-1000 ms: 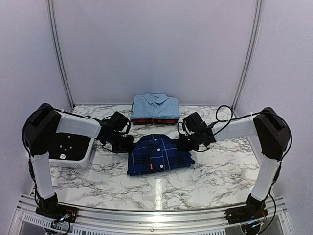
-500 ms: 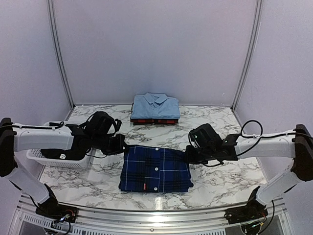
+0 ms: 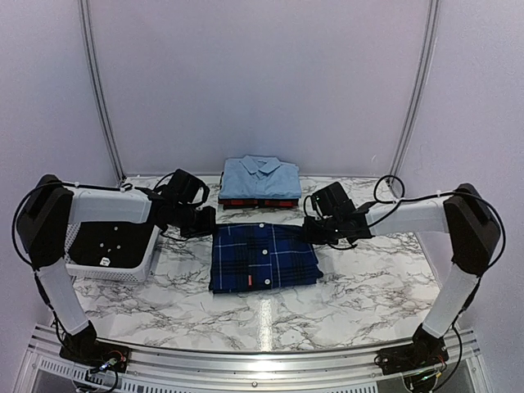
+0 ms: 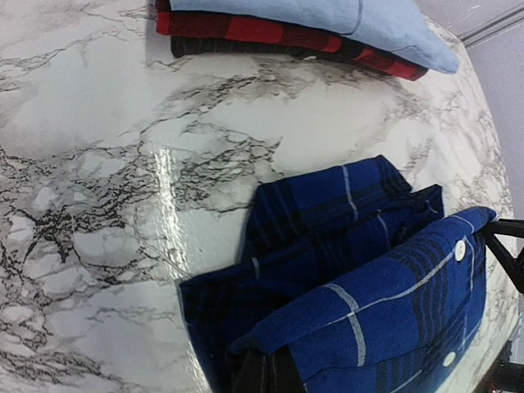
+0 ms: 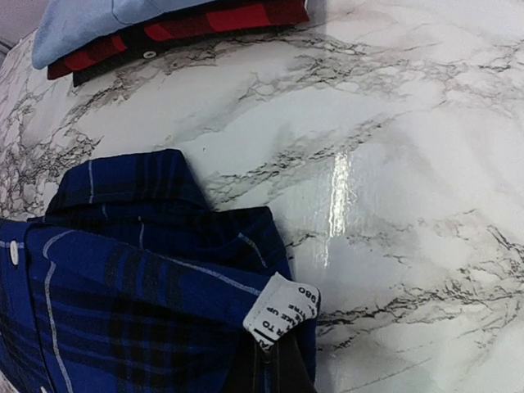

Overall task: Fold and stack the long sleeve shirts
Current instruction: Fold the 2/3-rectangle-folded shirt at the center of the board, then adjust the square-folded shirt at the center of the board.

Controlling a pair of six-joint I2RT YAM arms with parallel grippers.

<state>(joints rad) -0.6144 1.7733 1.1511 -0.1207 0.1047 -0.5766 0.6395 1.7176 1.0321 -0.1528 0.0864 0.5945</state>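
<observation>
The navy plaid shirt (image 3: 264,260) lies nearest to the arm bases, folded into a rough rectangle on the counter (image 3: 368,286) with the button side up. I have both tools on its far edge. The left tool (image 3: 210,228) is closed narrow on the far left corner. The right tool (image 3: 309,232) is pinched on the far right corner, just beside the white care label (image 5: 281,315). In the wrist views this far edge is raised a little and the layers are bunched there.

Beyond it, and apart from it, the light blue shirt (image 3: 260,176) sits folded on top of the red-and-black plaid shirt (image 3: 258,201) and a dark one. So I judge that 3 of the 4 shirts are done. What is left is to bring the 4th shirt onto that pile, and perhaps to tidy its fold.
</observation>
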